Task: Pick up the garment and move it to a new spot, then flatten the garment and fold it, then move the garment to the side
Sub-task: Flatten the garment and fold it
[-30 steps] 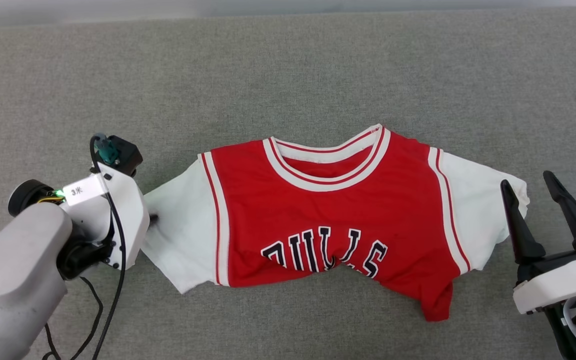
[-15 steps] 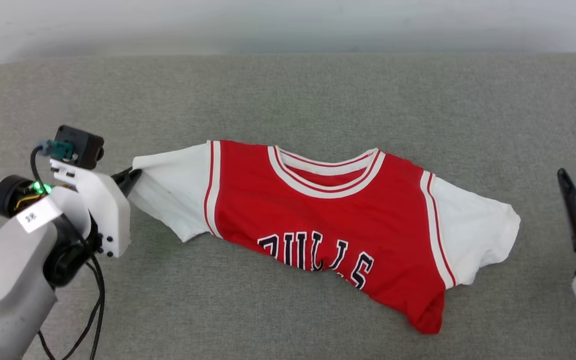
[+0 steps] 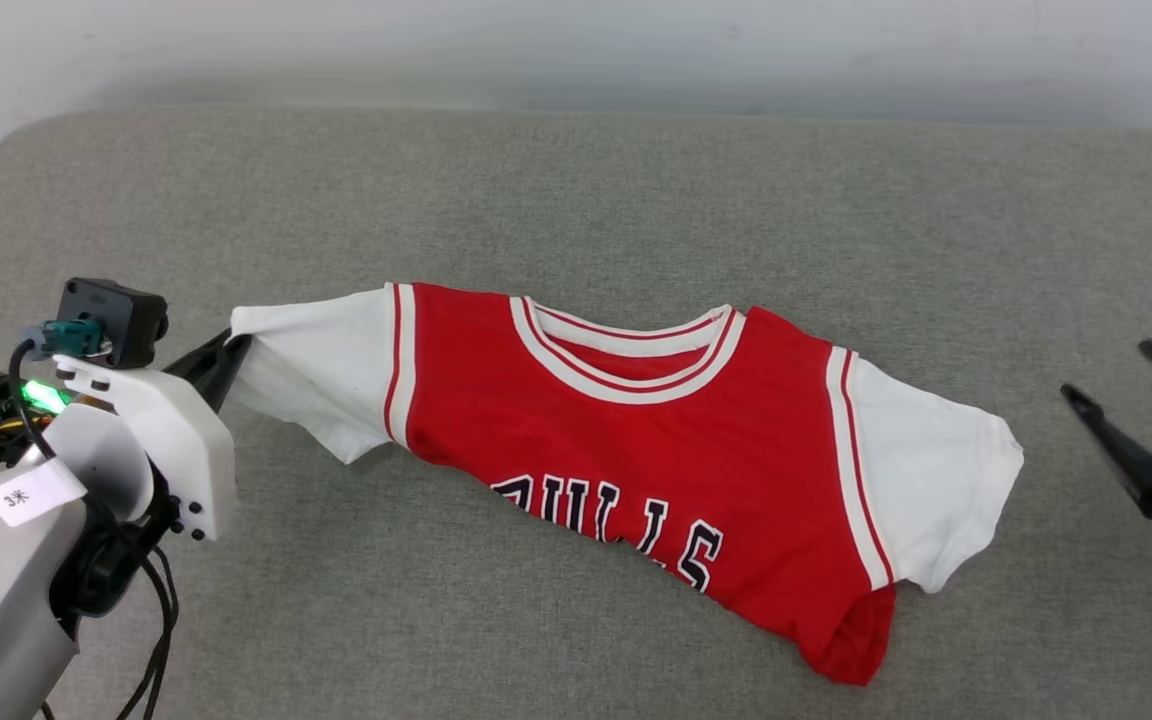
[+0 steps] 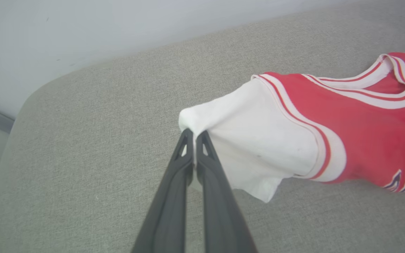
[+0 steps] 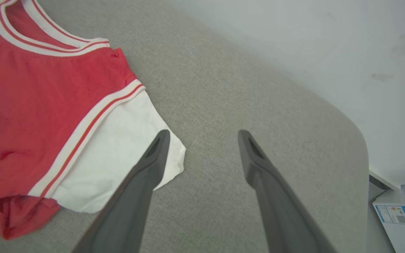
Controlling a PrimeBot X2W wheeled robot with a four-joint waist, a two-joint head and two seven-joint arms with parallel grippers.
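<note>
At the frame's left, the left gripper (image 3: 229, 345) is clamped on the white sleeve tip of the garment (image 3: 636, 440), which is spread, hem bunched, across the middle of the grey cushion (image 3: 576, 190). At the right edge, the right gripper (image 3: 1111, 372) is held open and empty. Relocation is judged under way; flattening, folding and setting aside are not yet done.

Our left gripper (image 3: 229, 347), clamped on the garment (image 3: 636, 450) by one sleeve (image 3: 316, 370), has lifted the sleeve's tip. Our right gripper (image 3: 1106, 368) has backed off the other sleeve (image 3: 936, 480).
</note>
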